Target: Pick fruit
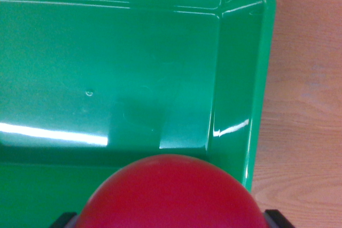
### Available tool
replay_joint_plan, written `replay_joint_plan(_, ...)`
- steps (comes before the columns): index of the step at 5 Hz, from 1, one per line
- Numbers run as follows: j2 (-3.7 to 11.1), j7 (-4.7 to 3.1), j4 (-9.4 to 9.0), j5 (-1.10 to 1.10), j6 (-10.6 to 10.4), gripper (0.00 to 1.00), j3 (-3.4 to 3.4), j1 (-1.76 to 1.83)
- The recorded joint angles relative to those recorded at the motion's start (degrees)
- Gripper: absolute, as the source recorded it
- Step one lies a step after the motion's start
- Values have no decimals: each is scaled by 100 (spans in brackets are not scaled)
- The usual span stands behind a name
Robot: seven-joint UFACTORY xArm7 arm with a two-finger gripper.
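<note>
A round red fruit fills the bottom middle of the wrist view. Dark finger tips show at either side of it, at the bottom edge, so the gripper appears shut on the fruit. Below and behind it lies a green plastic bin, seen from above, with a bare glossy floor. The fruit hangs over the bin's near right part. Most of each finger is hidden by the fruit.
A wooden tabletop runs along the wrist view's right side, beyond the bin's right rim. Bright light reflections streak the bin floor.
</note>
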Motion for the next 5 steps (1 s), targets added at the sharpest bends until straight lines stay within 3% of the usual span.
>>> replay_joint_plan(5,-74,-22,222,-1,295,100,-1,4)
